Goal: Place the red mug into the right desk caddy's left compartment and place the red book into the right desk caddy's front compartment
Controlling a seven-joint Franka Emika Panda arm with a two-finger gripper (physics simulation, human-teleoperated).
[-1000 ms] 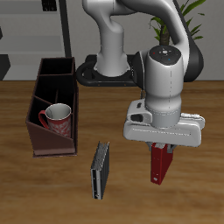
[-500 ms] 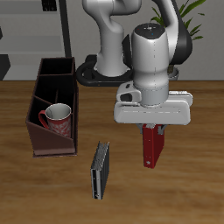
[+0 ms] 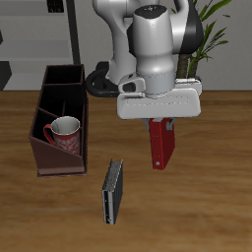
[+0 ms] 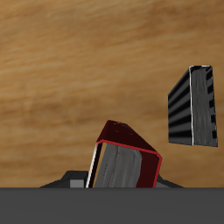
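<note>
Exterior view, reading from the side of the right desk caddy [image 3: 59,133]: the red mug [image 3: 64,133] already sits in the caddy's left compartment [image 3: 57,146], handle toward the high end. Next, a dark grey-black book [image 3: 113,191] stands on edge on the table [image 3: 212,197], untouched. Beyond it, the gripper [image 3: 161,122] is clamped on the top edge of the red book [image 3: 159,145], which hangs vertically, clear of the table and well apart from the caddy. The wrist view confirms the book [image 4: 124,159] pinched between the jaws. Judged as a thin, stiff, light hardcover with smooth covers, it may pivot in a narrow pinch; holding across its thickness near mid-edge suits slotting it into the front compartment.
</note>
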